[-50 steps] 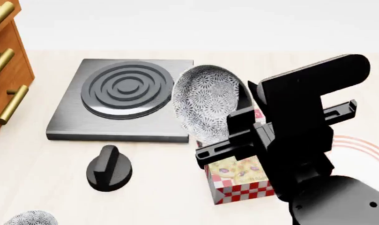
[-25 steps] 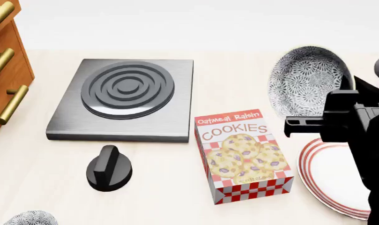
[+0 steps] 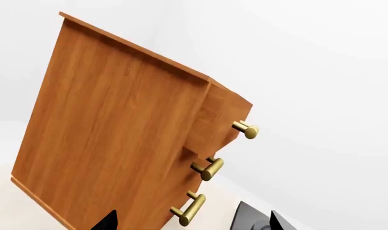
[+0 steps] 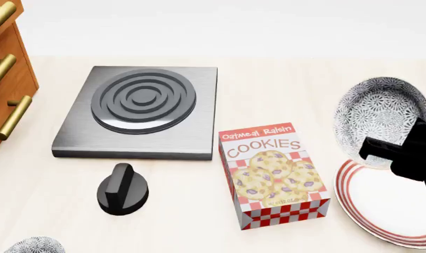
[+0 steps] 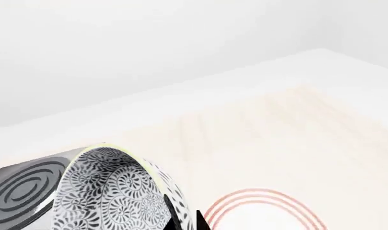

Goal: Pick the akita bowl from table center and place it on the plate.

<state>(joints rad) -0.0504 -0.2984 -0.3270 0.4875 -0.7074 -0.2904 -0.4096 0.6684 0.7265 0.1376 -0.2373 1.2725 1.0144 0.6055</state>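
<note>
Head view, right edge of the frame: my right pincer (image 4: 381, 150) is carrying the akita bowl (image 4: 381, 118), clamped on its rim so that the bowl is hanging tilted, its patterned inside facing the camera. It is being held up off the desk (image 4: 283, 79), above the far rim of the plate (image 4: 353, 200), which is lying at the lower right; I judge the tilt to come from the rim grip, and the height to keep the bowl clear of the cookie box (image 4: 273, 174) standing just left of the plate. The right wrist view is showing the same bowl close against my fingers, with the plate's red rings beyond it; the fingertips themselves are mostly cut off there, so the exact bite on the rim is hard to read. My left pincer's fingertips are barely entering its own wrist view, facing the wooden drawer unit (image 3: 123, 129); I cannot tell how far it is open. Remaining: lowering and levelling the bowl onto the plate's centre.
</note>
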